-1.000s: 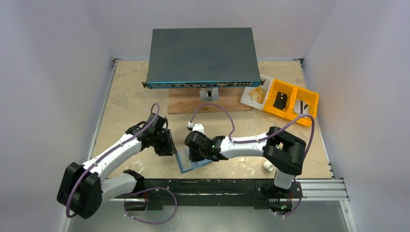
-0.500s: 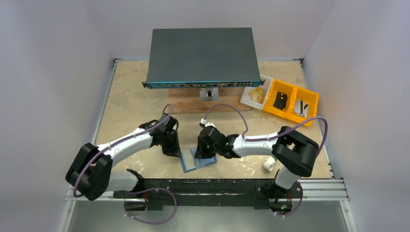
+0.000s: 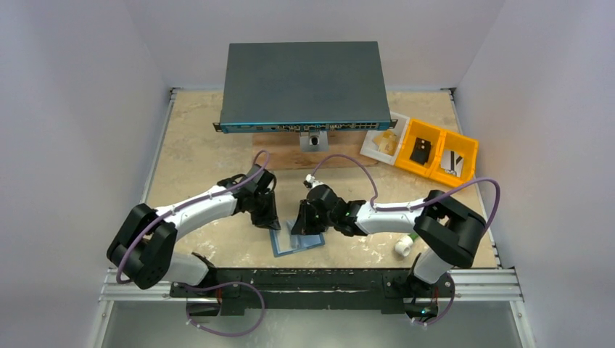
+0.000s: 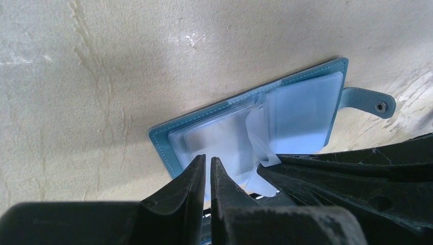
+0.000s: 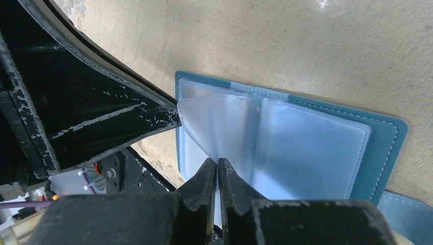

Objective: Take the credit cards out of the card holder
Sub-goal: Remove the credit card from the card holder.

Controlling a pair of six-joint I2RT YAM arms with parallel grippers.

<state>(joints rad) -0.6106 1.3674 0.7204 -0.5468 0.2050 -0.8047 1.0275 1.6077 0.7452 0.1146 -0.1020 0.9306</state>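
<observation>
Your card holder [image 3: 284, 245] lies open on the mottled beige tabletop [image 3: 196, 145], directly under both claws, with white walls [image 3: 72, 109] around. Your right claw [image 5: 218, 166] is clamped on a lifted clear sleeve [image 5: 214, 122]. Your left claw [image 4: 208, 163], just beside it, is nearly together; you cannot tell whether it pinches anything.

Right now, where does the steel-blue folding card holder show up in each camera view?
Top external: steel-blue folding card holder lies open, low centre, near the beige table's front edge.
Left wrist: card holder centre, slanting up rightward.
Right wrist: card holder centre to right, open.
Shared landmark: its blue snap strap, right side in both wrist views; indistinct from above.
</observation>
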